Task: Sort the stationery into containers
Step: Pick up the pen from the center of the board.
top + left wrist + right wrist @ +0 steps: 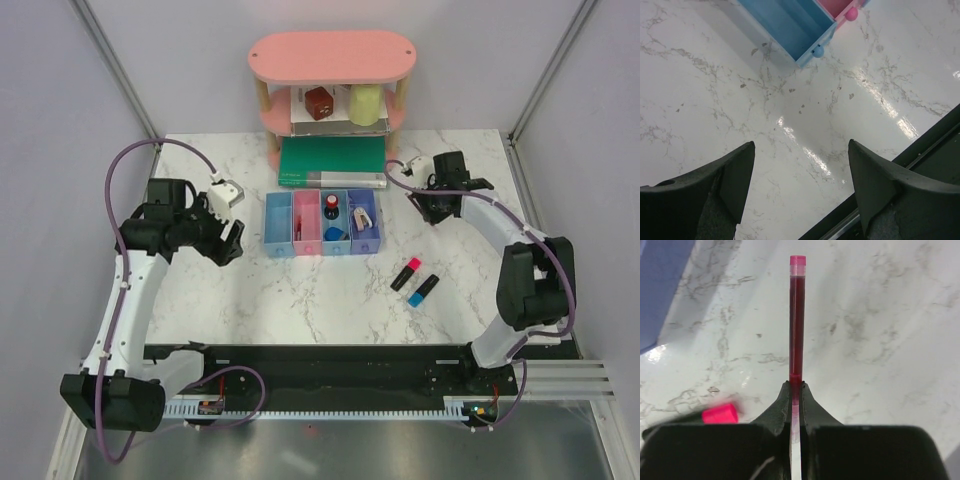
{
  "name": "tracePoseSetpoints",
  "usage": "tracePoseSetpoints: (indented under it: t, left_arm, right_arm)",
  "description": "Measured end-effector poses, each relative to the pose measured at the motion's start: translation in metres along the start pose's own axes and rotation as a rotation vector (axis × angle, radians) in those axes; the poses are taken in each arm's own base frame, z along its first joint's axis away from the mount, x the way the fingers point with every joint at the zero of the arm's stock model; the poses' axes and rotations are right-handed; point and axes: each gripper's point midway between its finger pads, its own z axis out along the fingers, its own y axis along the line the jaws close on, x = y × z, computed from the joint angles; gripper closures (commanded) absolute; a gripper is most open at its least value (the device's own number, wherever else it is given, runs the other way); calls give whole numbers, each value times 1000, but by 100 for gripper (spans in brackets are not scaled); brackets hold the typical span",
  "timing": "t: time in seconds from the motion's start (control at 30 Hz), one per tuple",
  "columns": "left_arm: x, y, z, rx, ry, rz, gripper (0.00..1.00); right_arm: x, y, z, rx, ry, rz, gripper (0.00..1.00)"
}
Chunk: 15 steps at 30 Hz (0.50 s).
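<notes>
Right wrist view, centre: we see the right gripper (796,390) pinching a thin red pen (797,320) over the marble table (880,315). Left wrist view: the left gripper (800,145) stands spread, with the light blue bin (785,20) at top centre.

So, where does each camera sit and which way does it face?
Top external: above, behind the robot, facing the table; left arm, right arm show.
Left wrist: on that wrist, facing down at the light blue bin; open left hand shows.
Right wrist: on that wrist, facing along the right hand, shut on the red pen.
Top and left wrist share that bin.
</notes>
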Motion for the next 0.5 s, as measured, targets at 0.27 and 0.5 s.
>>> tracePoseSetpoints:
  t: [0.27,0.5]
  left_arm:
    - [-21,-19,22,231,-8,-59,17]
    - [-55,-28,49,486,34,-118,18]
  right_arm:
    - [-35,-29,-70,171,-155,-187,99]
    - [-69,-24,-156,320,-350,-419,100]
